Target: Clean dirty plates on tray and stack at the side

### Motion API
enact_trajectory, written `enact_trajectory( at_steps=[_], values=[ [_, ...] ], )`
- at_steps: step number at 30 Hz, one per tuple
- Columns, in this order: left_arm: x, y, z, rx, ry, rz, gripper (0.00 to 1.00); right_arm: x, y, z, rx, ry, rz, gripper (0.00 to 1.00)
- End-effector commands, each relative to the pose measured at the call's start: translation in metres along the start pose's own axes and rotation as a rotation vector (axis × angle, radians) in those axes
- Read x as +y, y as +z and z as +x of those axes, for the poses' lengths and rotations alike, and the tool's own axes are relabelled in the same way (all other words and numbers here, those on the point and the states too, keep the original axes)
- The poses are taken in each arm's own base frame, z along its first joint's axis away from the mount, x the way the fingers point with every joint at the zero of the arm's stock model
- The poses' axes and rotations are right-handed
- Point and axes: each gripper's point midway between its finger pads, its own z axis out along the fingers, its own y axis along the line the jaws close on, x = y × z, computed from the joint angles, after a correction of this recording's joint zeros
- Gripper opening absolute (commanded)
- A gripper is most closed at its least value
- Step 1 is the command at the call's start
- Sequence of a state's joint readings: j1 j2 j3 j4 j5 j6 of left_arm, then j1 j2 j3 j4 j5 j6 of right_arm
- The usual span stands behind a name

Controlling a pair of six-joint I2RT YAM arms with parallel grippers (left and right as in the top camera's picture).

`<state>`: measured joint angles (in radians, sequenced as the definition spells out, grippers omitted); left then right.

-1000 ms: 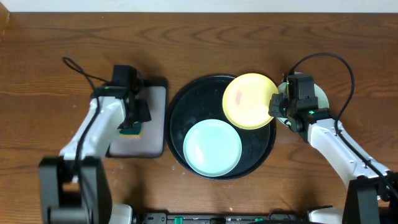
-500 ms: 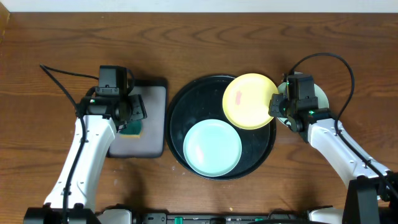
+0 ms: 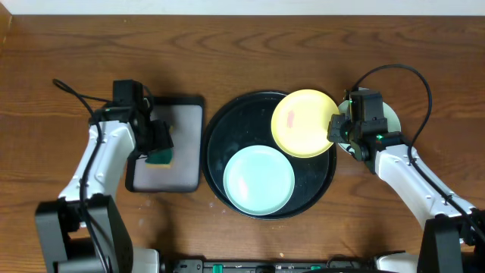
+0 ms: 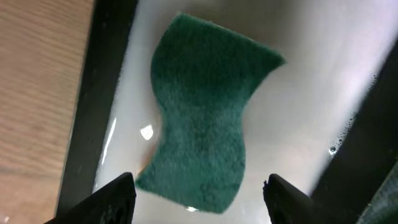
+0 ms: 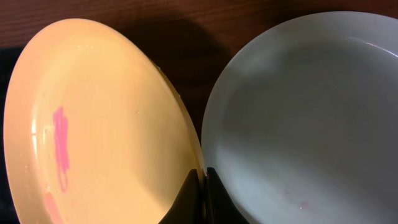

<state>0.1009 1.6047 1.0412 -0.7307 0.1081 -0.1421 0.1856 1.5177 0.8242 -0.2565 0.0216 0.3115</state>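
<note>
— Wooden table [image 3: 242,53], from the left?
— Jaws apart, the left gripper [image 4: 200,198] hangs over a green sponge [image 4: 202,118] in the rectangular tray [image 3: 186,121].
— Plates?
— A mint plate [image 3: 258,180] lies in the round tray [image 3: 220,129]; the right gripper [image 5: 202,186] pinches the yellow plate [image 5: 99,124] by its rim, beside another mint plate [image 5: 305,112].

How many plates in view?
3. The yellow plate lies over the tray's far right rim, pinched by the right gripper. One mint plate sits in the tray, near side. A second mint plate sits right of the tray, mostly under the arm.

A green sponge [image 4: 199,124] lies in a rectangular black tray [image 3: 186,148] with grey inside, on a wooden table [image 3: 250,53].
</note>
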Motion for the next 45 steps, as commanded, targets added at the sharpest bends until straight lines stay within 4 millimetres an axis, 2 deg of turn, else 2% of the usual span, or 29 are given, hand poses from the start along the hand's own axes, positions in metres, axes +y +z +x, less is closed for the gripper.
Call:
enact_trajectory(
  at_steps=[1, 14, 16, 25, 29, 39, 45],
  values=[
    [-0.012, 0.004, 0.0, 0.025, 0.075, 0.106, 0.67, 0.005, 0.001, 0.001, 0.002, 0.007, -0.012, 0.01],
    [-0.002, 0.013, -0.007, 0.011, 0.066, 0.05, 0.67, 0.005, 0.001, 0.001, 0.002, 0.007, -0.012, 0.01],
    [-0.002, 0.014, -0.007, 0.01, 0.066, 0.05, 0.63, 0.005, 0.001, 0.001, 0.002, 0.007, -0.012, 0.01],
    [-0.001, 0.02, -0.01, -0.019, 0.053, 0.05, 0.63, 0.005, 0.001, 0.001, 0.002, 0.007, -0.012, 0.01],
    [0.01, 0.021, -0.012, -0.03, 0.029, -0.014, 0.63, 0.005, 0.001, 0.001, 0.001, 0.007, -0.012, 0.01],
    [0.016, 0.039, 0.005, -0.015, 0.029, -0.026, 0.63, 0.005, 0.001, 0.001, 0.001, 0.007, -0.012, 0.01],
    [0.016, 0.044, 0.006, -0.027, 0.03, -0.023, 0.63, 0.005, 0.001, 0.001, 0.001, 0.007, -0.012, 0.01]
  ],
)
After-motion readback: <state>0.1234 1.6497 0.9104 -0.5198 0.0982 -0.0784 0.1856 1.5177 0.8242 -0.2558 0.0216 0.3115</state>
